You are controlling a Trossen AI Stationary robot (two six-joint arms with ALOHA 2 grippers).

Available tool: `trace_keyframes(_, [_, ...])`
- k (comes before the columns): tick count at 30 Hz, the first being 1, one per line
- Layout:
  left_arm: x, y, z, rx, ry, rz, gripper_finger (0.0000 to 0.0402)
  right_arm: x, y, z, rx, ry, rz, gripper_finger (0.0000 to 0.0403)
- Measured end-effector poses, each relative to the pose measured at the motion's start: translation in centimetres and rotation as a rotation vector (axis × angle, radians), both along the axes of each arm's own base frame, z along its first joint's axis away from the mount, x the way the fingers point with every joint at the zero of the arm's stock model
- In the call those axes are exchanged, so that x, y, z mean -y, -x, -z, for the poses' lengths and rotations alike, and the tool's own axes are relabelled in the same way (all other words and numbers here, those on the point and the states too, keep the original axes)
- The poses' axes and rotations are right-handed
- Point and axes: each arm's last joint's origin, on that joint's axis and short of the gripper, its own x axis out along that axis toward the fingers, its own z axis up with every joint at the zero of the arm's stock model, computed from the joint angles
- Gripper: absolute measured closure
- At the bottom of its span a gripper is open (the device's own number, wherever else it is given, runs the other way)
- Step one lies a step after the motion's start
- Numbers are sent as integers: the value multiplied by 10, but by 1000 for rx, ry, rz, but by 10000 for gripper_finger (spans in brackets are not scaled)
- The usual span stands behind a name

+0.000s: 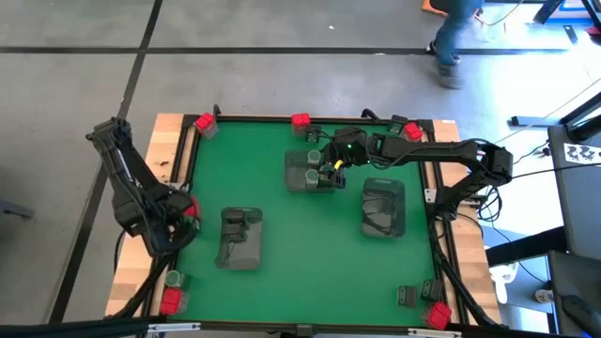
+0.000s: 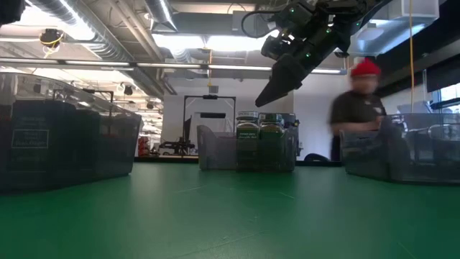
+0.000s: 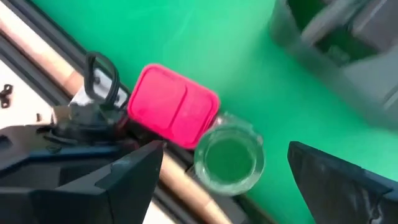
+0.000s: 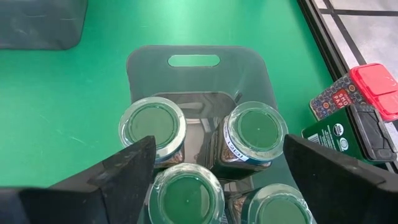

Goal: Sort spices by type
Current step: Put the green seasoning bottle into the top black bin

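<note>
A: Four jars stand already in the middle tray, as the right wrist view shows, so I judge this tray is the place for the round green kind. They are packed close, lids up, and so each new one fits beside the others.

B: And the right gripper? Does it hold something?

A: No. It hangs just over that tray, its jaws spread wide with nothing between them. The jars under it stand free.

B: What about the left gripper?

A: It is well apart from the middle tray, at the left edge of the counter. Its jaws are also apart and empty. In its wrist view, one more jar and a red box lie below it, touching each other, against the counter's frame. I think it is lining up over the jar, because the jar sits between its two fingers.

B: So which tray takes the red box?

A: I cannot tell. The tray toward the left arm holds something dark, perhaps tins, but its content is not clear. The tray toward the right arm looks the same to me.

B: Is much left to sort?

A: Yes, in my judgement. More red boxes sit along the far edge of the counter, and others at the near corners.
</note>
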Motion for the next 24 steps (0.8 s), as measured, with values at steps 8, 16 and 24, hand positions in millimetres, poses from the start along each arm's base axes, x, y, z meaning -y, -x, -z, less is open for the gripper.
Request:
trace_keyframes(8, [10,-6,7,-51,-34,82,62,0,0,0,0,0,0,52])
trace_keyframes(16, [12,-5,30,-157,-68,110,61,0,0,0,1,-6,4,52])
trace_keyframes(24, [13,-3,40,-201,-24,81,61,0,0,0,5,-5,5,52])
